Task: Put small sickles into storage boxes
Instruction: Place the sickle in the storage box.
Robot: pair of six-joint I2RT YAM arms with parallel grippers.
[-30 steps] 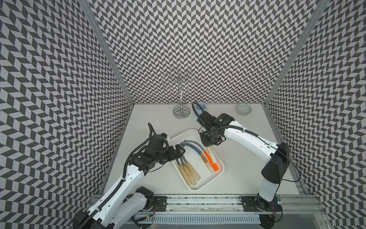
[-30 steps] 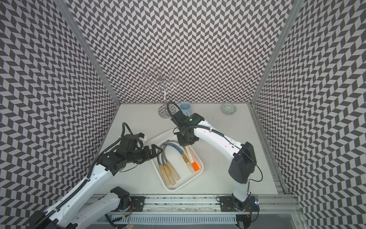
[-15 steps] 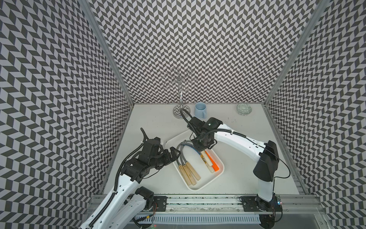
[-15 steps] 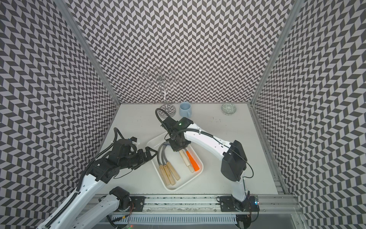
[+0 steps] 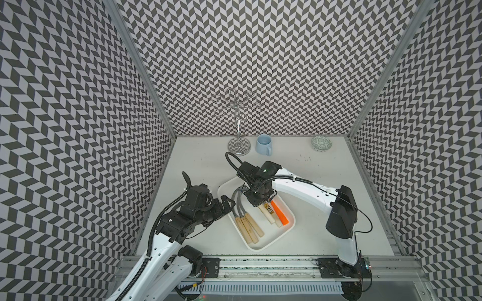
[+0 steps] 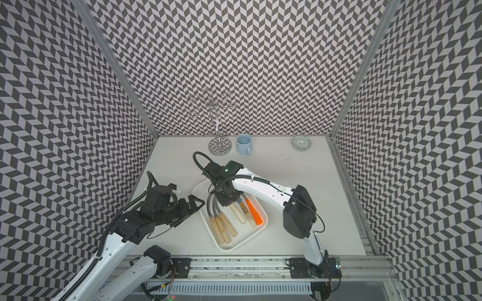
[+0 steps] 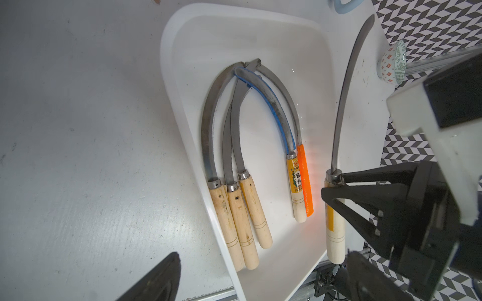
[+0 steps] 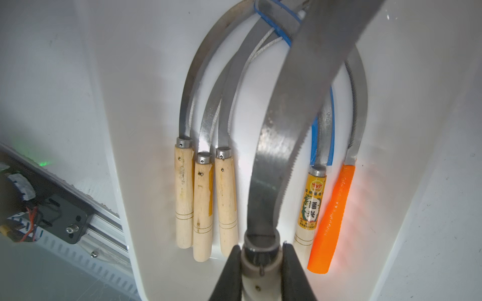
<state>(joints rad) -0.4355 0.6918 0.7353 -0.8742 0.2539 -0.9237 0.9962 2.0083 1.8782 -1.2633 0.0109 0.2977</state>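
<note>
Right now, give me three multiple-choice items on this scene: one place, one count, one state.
1. Where is the mug? A in the tray; B at the front edge; C at the back, beside the stand.
2. How many sickles lie loose in the tray? A three; B five; C seven.
3. The right hand is: A shut on a sixth sickle; B open, empty; C shut, empty.

Answers:
C, the mug stands by the back wall next to the stand's base.
B, there are three plain wooden handles, one labelled and one orange.
A, it clamps the sixth sickle at the ferrule, above the tray.
</note>
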